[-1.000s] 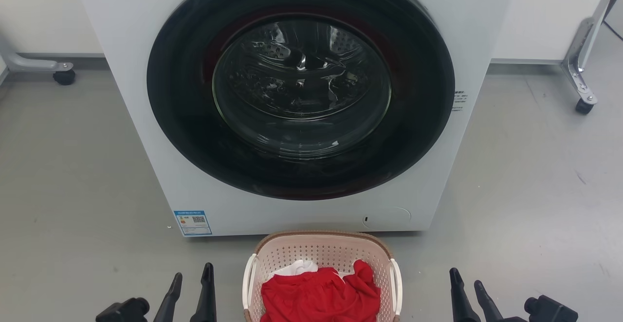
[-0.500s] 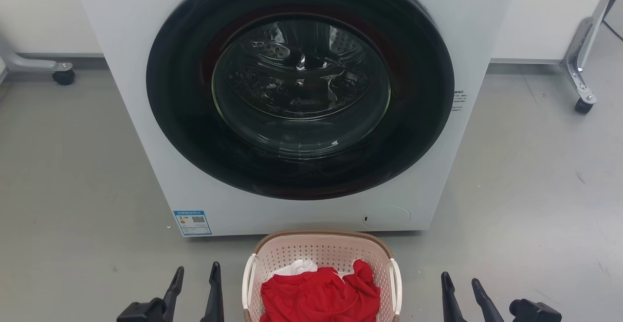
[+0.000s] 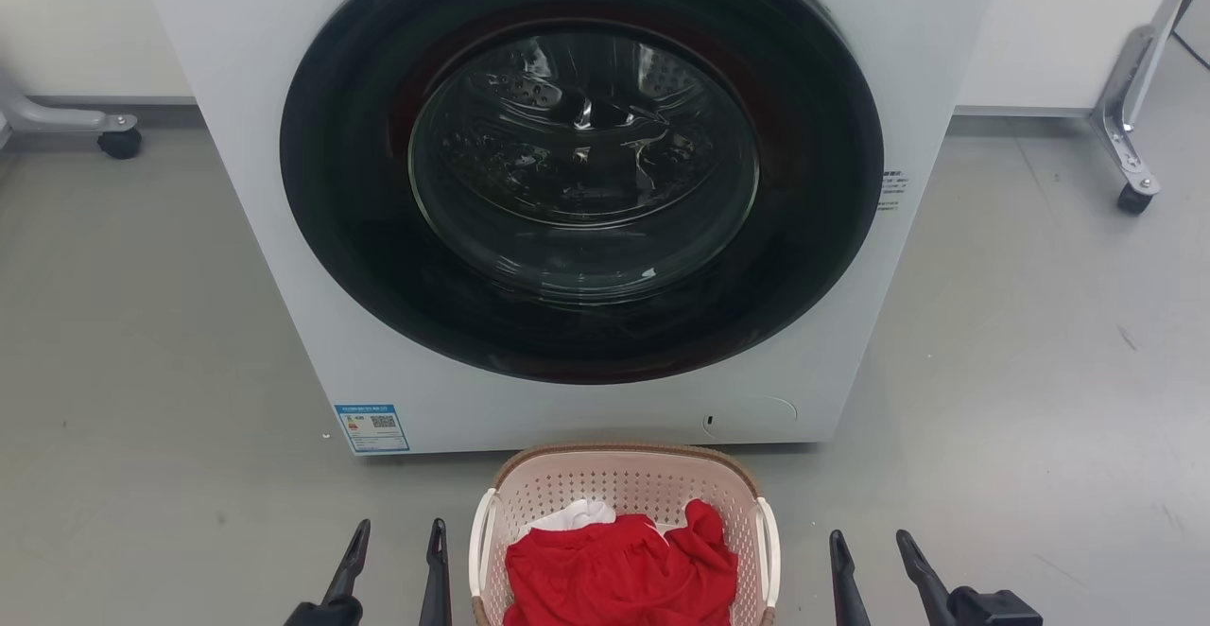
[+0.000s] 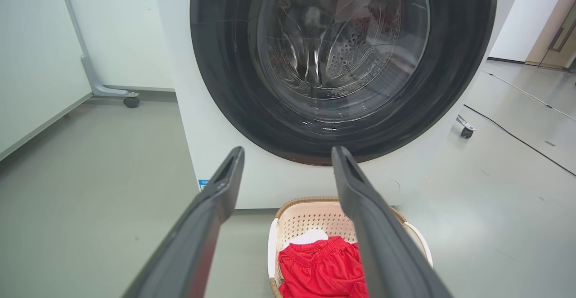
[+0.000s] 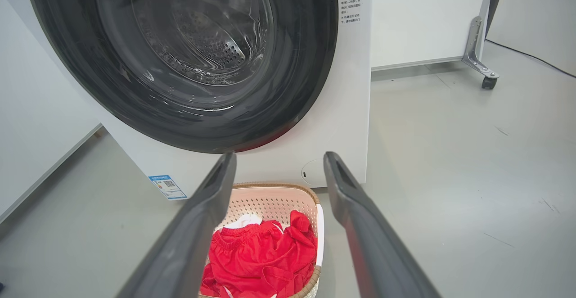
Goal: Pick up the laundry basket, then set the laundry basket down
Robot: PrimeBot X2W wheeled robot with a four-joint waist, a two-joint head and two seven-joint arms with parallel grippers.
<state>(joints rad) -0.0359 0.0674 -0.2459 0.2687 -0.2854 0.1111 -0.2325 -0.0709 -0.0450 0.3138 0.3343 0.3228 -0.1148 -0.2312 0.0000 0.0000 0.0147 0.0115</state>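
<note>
Ideally the laundry basket (image 3: 624, 486), on the floor (image 3: 142, 371) at the near side of the washer (image 3: 236, 182), is lifted level so the red clothes (image 3: 619, 574) stay in, with the left gripper (image 3: 400, 524) taking its left handle (image 3: 480, 541) and the right gripper (image 3: 870, 535) its right handle (image 3: 769, 541), together. Both grippers flank it, jaws spread wide, holding and touching nothing.
</note>
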